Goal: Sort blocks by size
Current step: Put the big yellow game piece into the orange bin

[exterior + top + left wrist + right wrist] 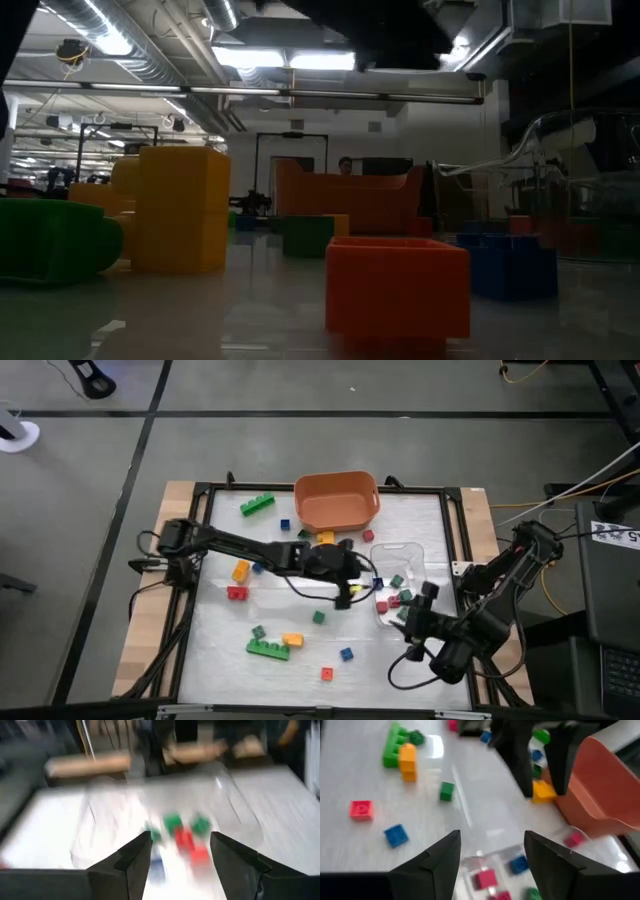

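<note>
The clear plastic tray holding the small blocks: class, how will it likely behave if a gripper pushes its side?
The clear plastic tray looks thin-walled, so probably light and apt to slide on the smooth table. Its walls may flex. The loose small blocks inside would likely shift.

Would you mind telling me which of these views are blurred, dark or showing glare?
Left wrist view: heavy motion blur smears the clear tray and the small blocks in it. Right wrist view: mild blur, with glare on the table. Low view: dim, the orange block shadowed against bright ceiling lights. High view: evenly lit, fairly sharp.
</note>
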Controlling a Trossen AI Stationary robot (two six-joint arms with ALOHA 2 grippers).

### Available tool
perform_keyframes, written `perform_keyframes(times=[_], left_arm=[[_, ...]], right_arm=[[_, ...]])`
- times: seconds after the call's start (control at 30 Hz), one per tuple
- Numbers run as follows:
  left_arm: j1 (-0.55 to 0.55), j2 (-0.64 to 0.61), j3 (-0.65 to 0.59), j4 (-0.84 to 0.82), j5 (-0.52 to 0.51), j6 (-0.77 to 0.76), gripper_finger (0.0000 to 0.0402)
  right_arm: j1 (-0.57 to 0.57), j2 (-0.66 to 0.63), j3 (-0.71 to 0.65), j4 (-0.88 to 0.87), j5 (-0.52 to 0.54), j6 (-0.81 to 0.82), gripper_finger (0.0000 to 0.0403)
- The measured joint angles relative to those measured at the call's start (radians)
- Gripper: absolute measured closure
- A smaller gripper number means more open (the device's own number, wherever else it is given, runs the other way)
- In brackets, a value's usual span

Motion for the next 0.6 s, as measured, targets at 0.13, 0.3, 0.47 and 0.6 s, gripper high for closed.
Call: perform_keyframes(times=[0.13, 0.3, 0.47, 0.6], left_arm=[[-0.042, -0.095, 0.000, -0.323, 0.072, -0.068, 0.0219], [-0.139, -0.130, -0.001, -0.628, 0.115, -0.182, 0.0218], [-0.248, -0.123, -0.001, -0.763, 0.115, -0.269, 0.0218], [-0.306, -0.122, -0.002, -0.767, 0.110, -0.279, 0.0214]], right_arm=[[-0.014, 0.001, -0.089, 0.191, -0.012, -0.122, 0.0183], [-0.035, 0.000, -0.163, 0.309, -0.038, -0.161, 0.0183], [-0.055, 0.000, -0.197, 0.328, -0.057, -0.153, 0.0183], [-0.066, 0.000, -0.200, 0.332, -0.064, -0.152, 0.0183]])
